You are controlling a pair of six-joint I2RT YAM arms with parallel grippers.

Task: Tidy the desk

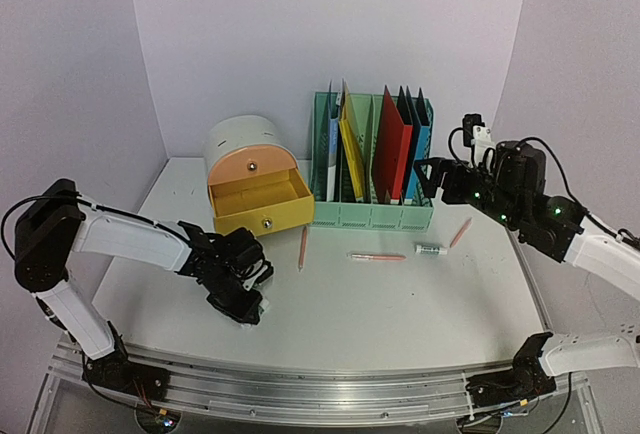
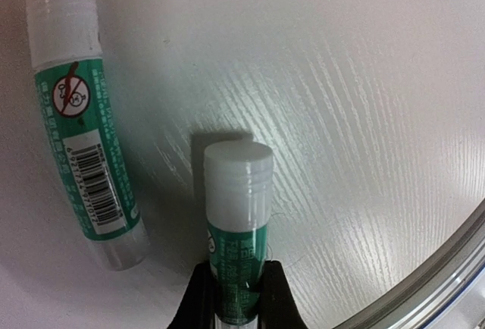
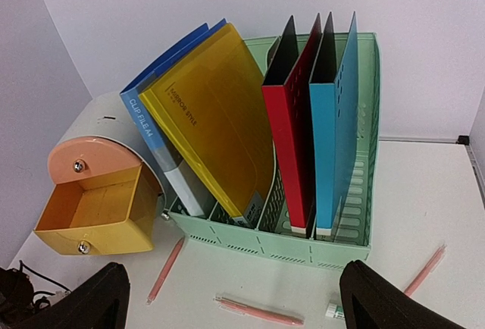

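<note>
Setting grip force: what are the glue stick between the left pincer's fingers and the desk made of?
glue stick: probably hard plastic, with a translucent white ribbed cap and a glossy green printed label.
desk: likely laminate, white with a low sheen; fine wood-grain texture catches the light.

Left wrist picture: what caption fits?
Left end effector pinching one glue stick, second glue stick lying beside it on the desk.

Pink pen (image 1: 302,247): three. Glue stick (image 2: 79,117): two in the left wrist view, plus one similar tube (image 1: 430,250) near the rack. Folder (image 3: 216,117): four, namely dark blue, yellow, red, light blue. Mint-green file rack (image 1: 372,216): one. Round drawer unit (image 1: 240,139): one, with two drawers (image 1: 262,204), orange and yellow. Desk (image 1: 400,324): one.
</note>
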